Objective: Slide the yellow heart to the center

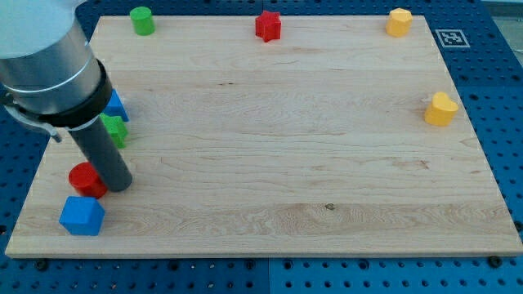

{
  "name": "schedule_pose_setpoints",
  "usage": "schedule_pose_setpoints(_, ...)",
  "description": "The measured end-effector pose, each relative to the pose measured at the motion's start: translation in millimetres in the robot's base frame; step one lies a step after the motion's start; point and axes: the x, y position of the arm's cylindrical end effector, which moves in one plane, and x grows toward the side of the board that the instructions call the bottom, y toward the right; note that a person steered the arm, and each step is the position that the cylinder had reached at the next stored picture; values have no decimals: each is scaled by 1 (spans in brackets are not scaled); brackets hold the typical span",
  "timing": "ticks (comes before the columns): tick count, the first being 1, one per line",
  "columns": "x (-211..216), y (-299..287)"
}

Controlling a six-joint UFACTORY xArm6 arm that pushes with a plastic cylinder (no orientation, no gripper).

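Observation:
The yellow heart (pixel 440 109) lies near the board's right edge, a little above mid-height. My tip (pixel 118 184) is at the view's lower left, far from the heart, touching the right side of a red round block (pixel 84 179). A blue cube (pixel 82 216) lies just below the red block. A green block (pixel 116 131) and a blue block (pixel 115 104) sit just behind the rod, partly hidden by it.
A green cylinder (pixel 142 20) sits at the top left, a red star-like block (pixel 268 25) at the top middle, and a yellow hexagonal block (pixel 399 22) at the top right. The wooden board (pixel 270 163) rests on a blue pegboard.

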Motion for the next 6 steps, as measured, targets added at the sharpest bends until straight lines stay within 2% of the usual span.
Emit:
schedule_pose_setpoints(1, -8, 48)
schedule_pose_setpoints(4, -34, 314)
schedule_pose_setpoints(6, -38, 462)
